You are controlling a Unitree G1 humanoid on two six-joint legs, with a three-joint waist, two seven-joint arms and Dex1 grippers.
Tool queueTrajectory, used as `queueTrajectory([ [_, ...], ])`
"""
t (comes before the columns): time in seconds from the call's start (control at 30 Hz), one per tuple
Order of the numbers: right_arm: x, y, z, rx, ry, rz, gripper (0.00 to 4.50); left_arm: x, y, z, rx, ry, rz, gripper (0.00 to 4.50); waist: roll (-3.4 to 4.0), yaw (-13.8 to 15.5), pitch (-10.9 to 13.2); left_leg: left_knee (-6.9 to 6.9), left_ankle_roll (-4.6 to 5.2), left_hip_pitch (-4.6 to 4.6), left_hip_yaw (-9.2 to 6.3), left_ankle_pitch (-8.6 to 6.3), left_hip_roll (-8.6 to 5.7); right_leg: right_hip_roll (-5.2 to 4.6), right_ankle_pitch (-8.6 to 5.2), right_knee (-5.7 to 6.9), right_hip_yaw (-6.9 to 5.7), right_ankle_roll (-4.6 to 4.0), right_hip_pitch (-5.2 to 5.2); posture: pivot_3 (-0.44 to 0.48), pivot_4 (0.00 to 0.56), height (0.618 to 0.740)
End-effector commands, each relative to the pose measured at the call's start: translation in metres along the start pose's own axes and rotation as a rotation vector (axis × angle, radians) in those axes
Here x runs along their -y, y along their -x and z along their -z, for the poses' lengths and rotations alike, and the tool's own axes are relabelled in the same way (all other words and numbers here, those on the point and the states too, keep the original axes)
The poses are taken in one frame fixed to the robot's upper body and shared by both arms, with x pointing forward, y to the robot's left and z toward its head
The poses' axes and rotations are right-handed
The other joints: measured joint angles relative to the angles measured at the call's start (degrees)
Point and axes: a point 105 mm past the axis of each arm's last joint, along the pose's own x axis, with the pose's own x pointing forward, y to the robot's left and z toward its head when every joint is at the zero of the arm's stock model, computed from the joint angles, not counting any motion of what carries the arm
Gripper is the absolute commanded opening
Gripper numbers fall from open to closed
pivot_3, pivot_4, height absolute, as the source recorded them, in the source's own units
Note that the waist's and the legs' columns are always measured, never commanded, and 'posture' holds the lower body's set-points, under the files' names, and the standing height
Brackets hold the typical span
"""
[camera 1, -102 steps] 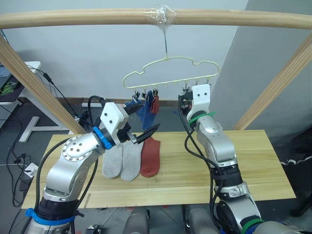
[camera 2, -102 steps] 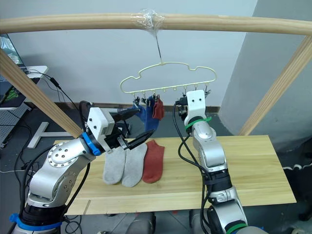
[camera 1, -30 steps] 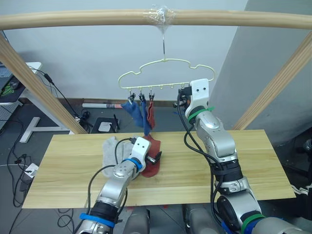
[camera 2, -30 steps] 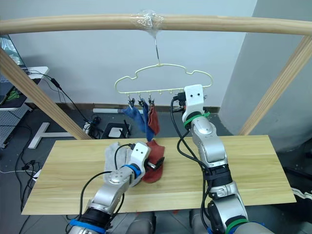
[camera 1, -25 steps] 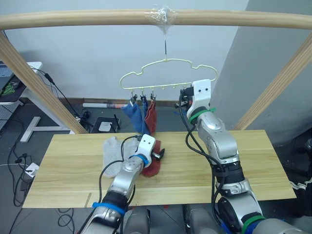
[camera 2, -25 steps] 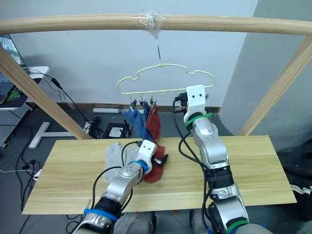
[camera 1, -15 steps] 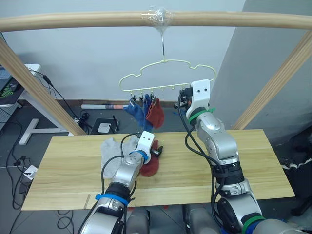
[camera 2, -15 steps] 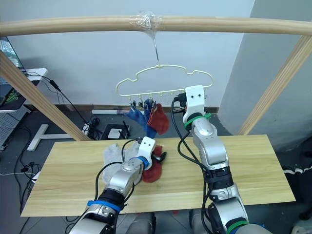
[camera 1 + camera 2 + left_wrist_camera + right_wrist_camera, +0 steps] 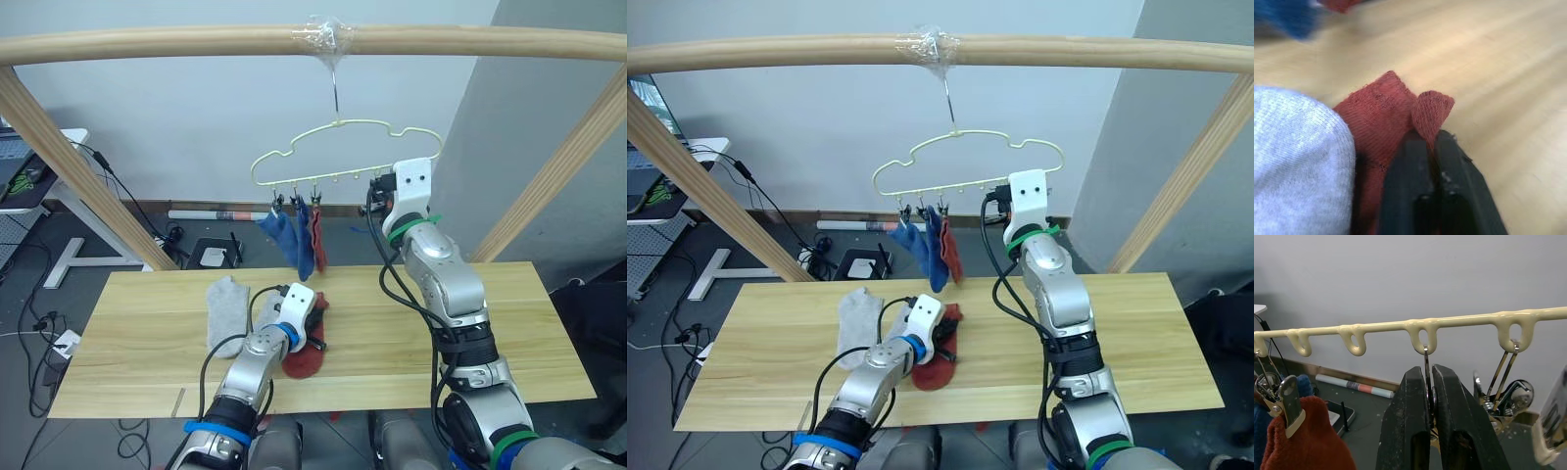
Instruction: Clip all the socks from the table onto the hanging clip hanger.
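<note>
On the table, my left gripper is shut on a pinched-up fold at the edge of a rust red sock; the head view shows this gripper low over that sock. Two light grey socks lie just left of it, one partly under my arm. The clip hanger hangs above with two blue socks and one red sock clipped at its left end. My right gripper is raised and shut on one of the hanger's middle clips.
A thick wooden beam carries the hanger, with slanted wooden posts at the left and right. Bare clips hang beside the one my right gripper holds. The right half of the table is bare wood.
My left gripper has closed on the red sock's edge, raising a fold. The hanger and its clipped socks have swung a little. The right gripper stays on its clip.
</note>
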Motion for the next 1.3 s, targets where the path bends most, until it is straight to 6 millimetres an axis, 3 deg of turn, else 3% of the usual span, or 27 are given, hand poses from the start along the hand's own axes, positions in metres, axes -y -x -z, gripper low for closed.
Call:
queueTrajectory([
  [0.03,0.009,0.0,-0.007,0.02,-0.001,0.01,0.0,0.011,0.001,-0.012,0.062,-0.029,0.046,0.02,0.0,0.0,0.0,0.0,0.0,0.0,0.0,0.0,0.0,0.0,0.0,0.0,0.0,0.0,-0.01,0.044,0.221,0.74],
  [0.2,0.023,-0.001,-0.01,0.0,-0.019,0.0,0.0,0.016,0.019,-0.079,0.321,-0.08,0.112,0.02,-0.01,0.1,0.1,0.0,0.0,-0.25,-0.02,0.01,0.01,0.0,0.01,0.02,-0.01,-0.01,-0.24,0.046,0.22,0.74],
  [0.4,0.038,0.005,-0.007,-0.102,-0.127,-0.035,0.0,0.021,0.057,-0.123,0.48,-0.217,0.182,0.02,-0.01,0.1,0.1,-0.03,0.01,-0.25,-0.02,0.0,0.0,0.0,0.0,-0.02,0.0,-0.05,-0.22,0.057,0.215,0.74],
  [0.5,0.039,0.007,-0.009,-0.132,-0.165,-0.051,0.0,0.027,0.065,-0.133,0.528,-0.268,0.201,0.02,-0.01,0.3,0.1,-0.02,0.01,-0.25,-0.02,0.0,-0.02,-0.02,-0.01,-0.04,0.0,-0.04,-0.2,0.059,0.209,0.74],
  [0.67,0.036,0.012,-0.018,-0.274,-0.416,-0.138,0.0,0.06,0.073,-0.159,0.687,-0.691,0.205,0.02,0.0,0.6,0.1,0.0,0.02,-0.27,-0.03,0.01,-0.03,-0.02,0.03,-0.02,-0.01,-0.09,-0.21,0.058,0.204,0.74],
  [0.8,0.035,0.018,-0.02,-0.348,-0.514,-0.156,0.0,0.06,0.067,-0.167,0.733,-0.8,0.122,0.02,0.0,0.6,0.1,-0.02,0.04,-0.3,0.0,0.0,-0.04,-0.03,0.14,-0.08,0.01,-0.29,-0.22,0.055,0.2,0.74],
  [1.0,0.035,0.027,-0.024,-0.397,-0.56,-0.161,0.0,0.051,0.061,-0.179,0.767,-0.849,0.023,0.02,0.01,0.5,0.1,-0.03,0.05,-0.4,-0.02,-0.01,-0.04,-0.03,0.12,-0.08,-0.02,-0.28,-0.26,0.042,0.198,0.74],
  [1.3,0.033,0.028,-0.03,-0.406,-0.615,-0.154,0.0,0.063,0.056,-0.187,0.816,-0.846,0.068,0.02,0.01,0.4,0.1,-0.02,0.06,-0.45,-0.03,0.0,-0.05,-0.03,0.14,-0.05,-0.04,-0.29,-0.3,0.029,0.201,0.74],
])
